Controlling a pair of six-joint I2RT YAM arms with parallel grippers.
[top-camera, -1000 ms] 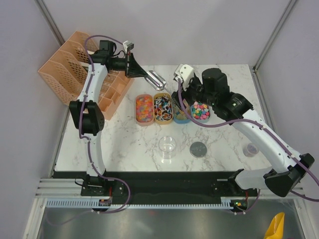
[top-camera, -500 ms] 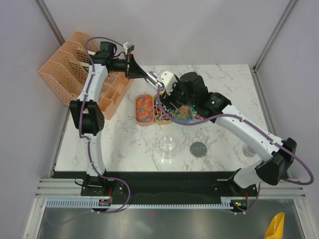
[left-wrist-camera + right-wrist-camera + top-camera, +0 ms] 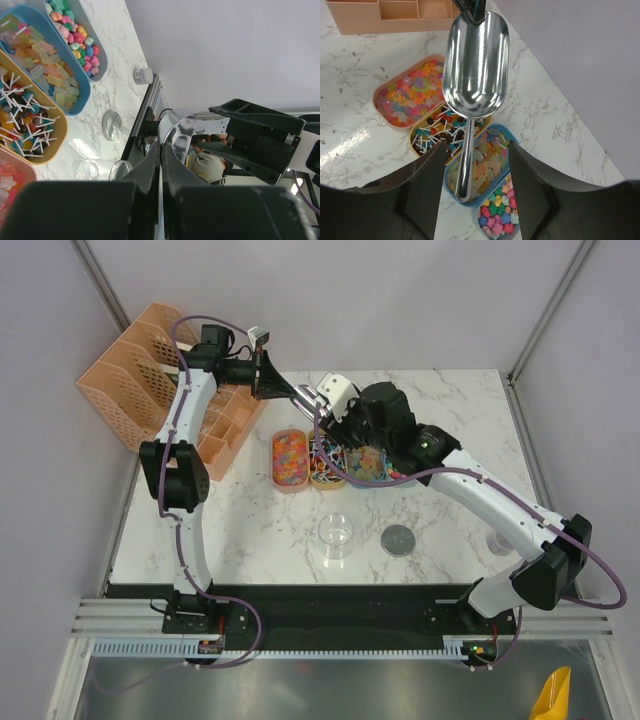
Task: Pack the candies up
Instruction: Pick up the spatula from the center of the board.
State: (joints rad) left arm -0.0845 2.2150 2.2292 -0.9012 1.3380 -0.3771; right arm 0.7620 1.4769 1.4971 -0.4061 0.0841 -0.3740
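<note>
A shiny metal scoop [image 3: 475, 65] hangs over the trays, and my left gripper [image 3: 161, 148] is shut on the rim of its bowl [image 3: 178, 134]. The scoop's handle [image 3: 465, 155] runs down between the fingers of my right gripper [image 3: 476, 150], which is open with a gap on each side of the handle. The candies lie in four oval trays below: star sweets [image 3: 410, 92], lollipops [image 3: 437, 131], pastel gummies [image 3: 490, 160] and coloured round pieces [image 3: 501, 212]. From above, the right arm [image 3: 385, 420] partly hides the two right-hand trays.
A clear round jar [image 3: 337, 533] and its grey lid [image 3: 398, 539] sit in front of the trays. A small jar [image 3: 503, 540] stands at the right, and peach organisers [image 3: 150, 370] at the back left.
My right arm has swung left from over the right-hand trays to the scoop's handle, and its jaws have narrowed. The left arm still holds the scoop in the same place.
</note>
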